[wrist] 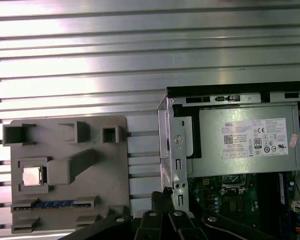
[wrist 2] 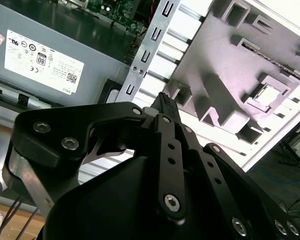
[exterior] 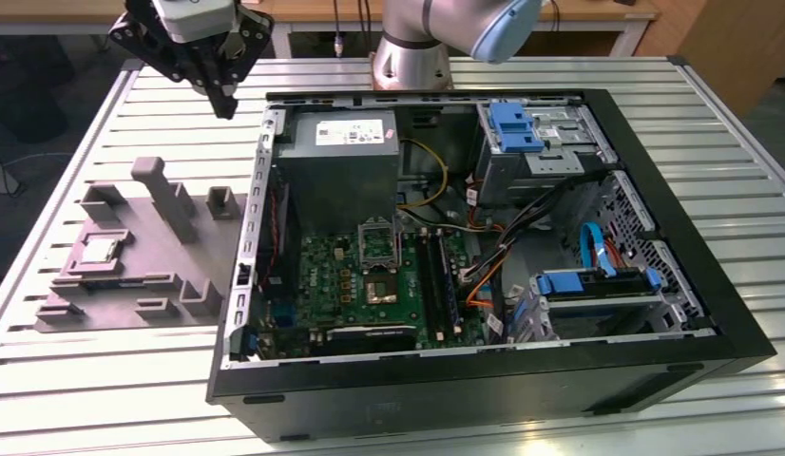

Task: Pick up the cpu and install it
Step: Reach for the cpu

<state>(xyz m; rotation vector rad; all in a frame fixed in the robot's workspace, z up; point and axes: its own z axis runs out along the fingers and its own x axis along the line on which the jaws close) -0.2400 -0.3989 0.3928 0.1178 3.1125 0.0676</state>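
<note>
**A:** Where is the cpu?

**B:** The cpu (exterior: 101, 249) lies flat, pale metal top up, in a square recess of the grey tray (exterior: 126, 313). In the exterior view that is at nine o'clock from the open computer case (exterior: 494, 389), on the slatted table (exterior: 114, 380).

**A:** Which way does it run?

**B:** It is square, so I cannot tell a long axis. Its edges line up with the tray's edges.

**A:** And the hand?

**B:** The hand (exterior: 224, 103) hangs clenched on nothing, tips down. It is at one o'clock from the cpu and well apart from it, just beside the case's far corner.

**A:** What does each view add?

**B:** The exterior view takes in the socket (exterior: 377, 245) inside the case, at three o'clock from the cpu. The first wrist view looks straight down on the cpu (wrist: 32, 176) and the power supply (wrist: 240, 150). The second wrist view catches the cpu (wrist 2: 266, 94) at a slant, beyond the hand (wrist 2: 163, 100).
</note>
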